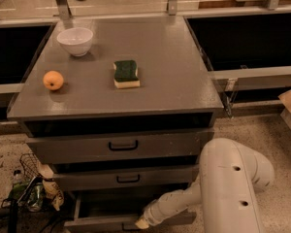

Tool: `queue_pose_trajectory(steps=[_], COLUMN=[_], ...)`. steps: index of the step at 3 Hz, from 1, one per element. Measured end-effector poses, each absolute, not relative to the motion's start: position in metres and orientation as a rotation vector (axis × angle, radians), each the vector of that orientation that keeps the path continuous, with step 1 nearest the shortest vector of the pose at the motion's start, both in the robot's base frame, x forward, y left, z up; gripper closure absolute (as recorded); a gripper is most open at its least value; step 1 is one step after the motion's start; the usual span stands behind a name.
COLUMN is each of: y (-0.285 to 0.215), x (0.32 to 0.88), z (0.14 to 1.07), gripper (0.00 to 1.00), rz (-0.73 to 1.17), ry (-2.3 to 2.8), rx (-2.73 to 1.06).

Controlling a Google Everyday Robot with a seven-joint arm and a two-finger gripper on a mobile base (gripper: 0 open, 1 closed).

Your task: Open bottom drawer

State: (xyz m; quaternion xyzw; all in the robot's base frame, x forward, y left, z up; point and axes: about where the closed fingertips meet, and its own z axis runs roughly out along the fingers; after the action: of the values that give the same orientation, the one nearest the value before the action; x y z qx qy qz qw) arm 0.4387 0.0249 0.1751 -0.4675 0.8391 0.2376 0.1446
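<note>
The bottom drawer [102,223] is the lowest of three grey fronts in the cabinet. It stands pulled out a little, with a dark gap [121,202] showing behind its front. My gripper [141,222] is down at the front edge of this drawer, near its middle, at the end of the white arm [233,188] that reaches in from the right. The drawer's handle is partly visible beside the gripper. The middle drawer [128,178] and the top drawer [123,145] are both closed.
On the cabinet top [174,72] lie a white bowl [75,41], an orange [53,80] and a green-and-yellow sponge [125,74]. A wire basket with bottles and cables [29,191] sits on the floor at the left. Dark bins flank the cabinet.
</note>
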Motion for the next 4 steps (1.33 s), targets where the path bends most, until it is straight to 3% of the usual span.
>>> queue_pose_trajectory(steps=[1,2,4], y=[0.025,0.027,0.025], x=[0.439,0.435,0.427], z=[0.175,0.177,0.183], gripper=[0.92,1.0,1.0], rz=[0.685,0.717,0.739], ry=[2.418,2.415,2.411], rx=[-1.347,-1.333,-1.318])
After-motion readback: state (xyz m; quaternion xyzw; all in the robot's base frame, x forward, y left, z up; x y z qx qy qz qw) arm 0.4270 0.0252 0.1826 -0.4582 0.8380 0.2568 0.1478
